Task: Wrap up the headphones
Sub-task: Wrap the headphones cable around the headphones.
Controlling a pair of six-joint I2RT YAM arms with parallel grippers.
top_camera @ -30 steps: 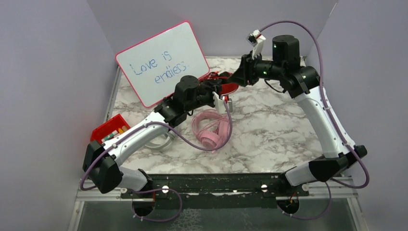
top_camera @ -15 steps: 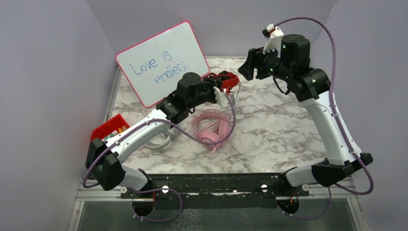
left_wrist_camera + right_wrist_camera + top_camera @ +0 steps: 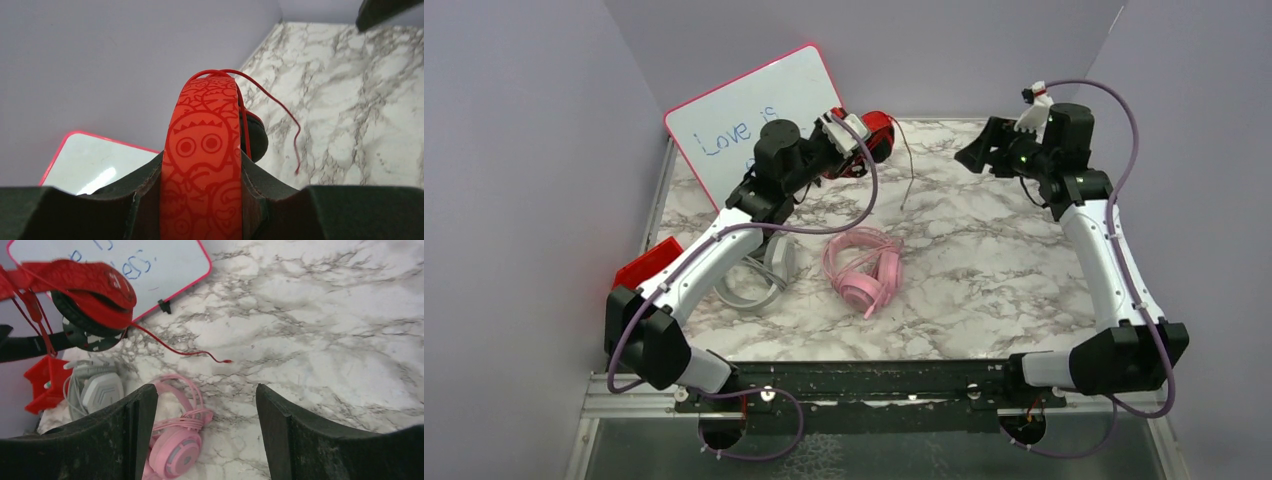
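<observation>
My left gripper [image 3: 849, 135] is shut on the patterned band of the red-and-black headphones [image 3: 202, 150], lifted in the air near the back wall [image 3: 874, 135]. Their thin red cable [image 3: 908, 170] hangs loose in the air, its free end [image 3: 226, 361] over the marble. My right gripper [image 3: 979, 152] is open and empty, raised at the back right, apart from the cable. The pink headphones [image 3: 862, 268] lie mid-table with their cable wound around the band [image 3: 175, 440]. The grey-white headphones [image 3: 754, 280] lie to their left, partly under my left arm.
A pink-framed whiteboard [image 3: 744, 120] with blue writing leans at the back left. A red bin [image 3: 649, 268] sits at the left edge. Purple walls enclose the marble table [image 3: 994, 260] on three sides.
My left gripper lifted the red-and-black headphones up and back toward the whiteboard. My right gripper opened, let go near the headphones and pulled away to the right. The red cable now hangs free.
</observation>
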